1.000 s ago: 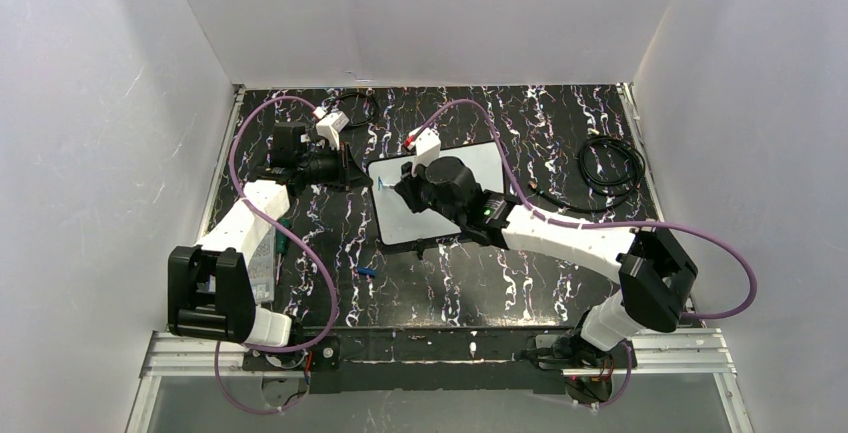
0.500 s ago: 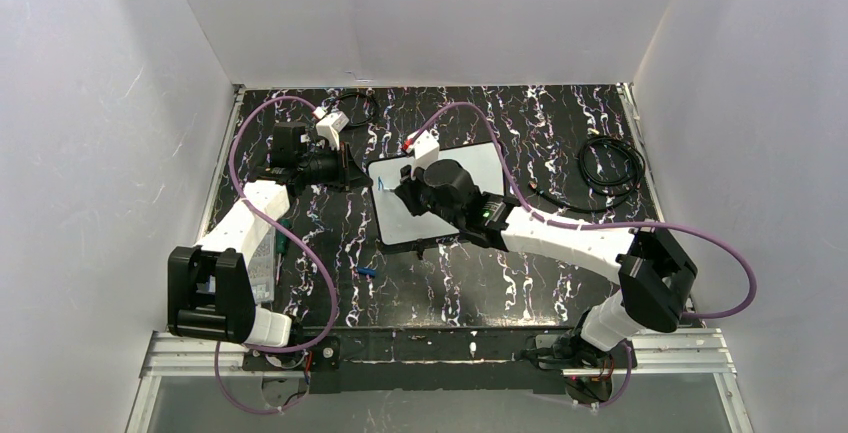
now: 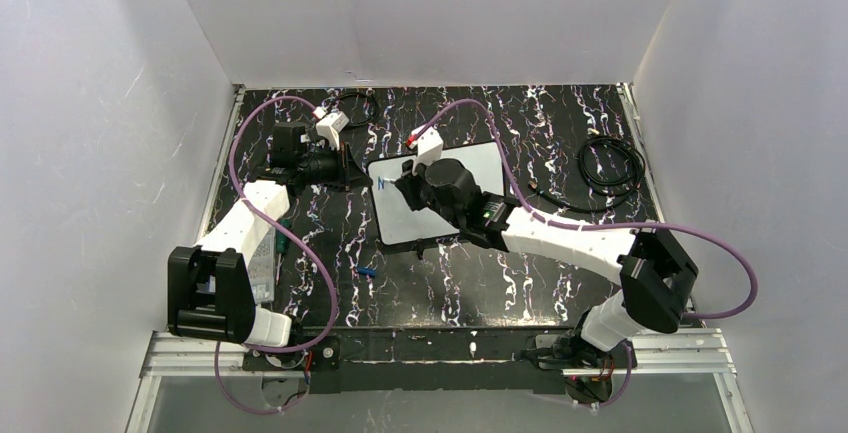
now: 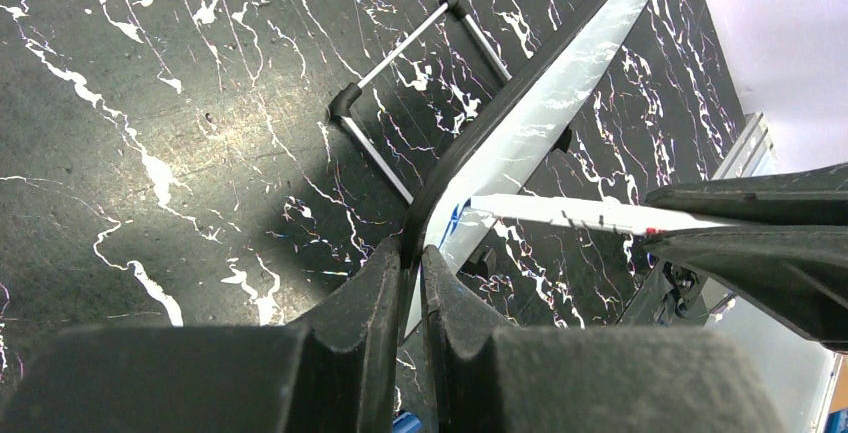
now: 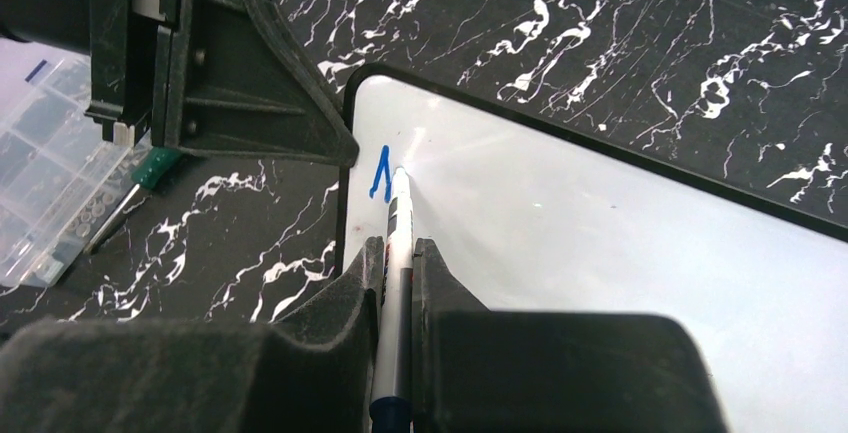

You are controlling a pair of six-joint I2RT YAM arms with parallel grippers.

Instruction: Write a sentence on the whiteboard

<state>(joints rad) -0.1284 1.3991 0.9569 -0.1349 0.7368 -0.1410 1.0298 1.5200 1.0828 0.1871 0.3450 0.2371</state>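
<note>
Cable coil [image 3: 610, 164] right of whiteboard [image 3: 489, 167]; clear organiser box [image 5: 42, 185] left.

Probably a lab: white enclosure walls [image 3: 100, 103].

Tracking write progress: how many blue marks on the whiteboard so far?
1: a single blue mark at the marker tip, near the whiteboard corner clamped by the left end effector. The right arm covers part of the board overhead, so more could be hidden.
</note>
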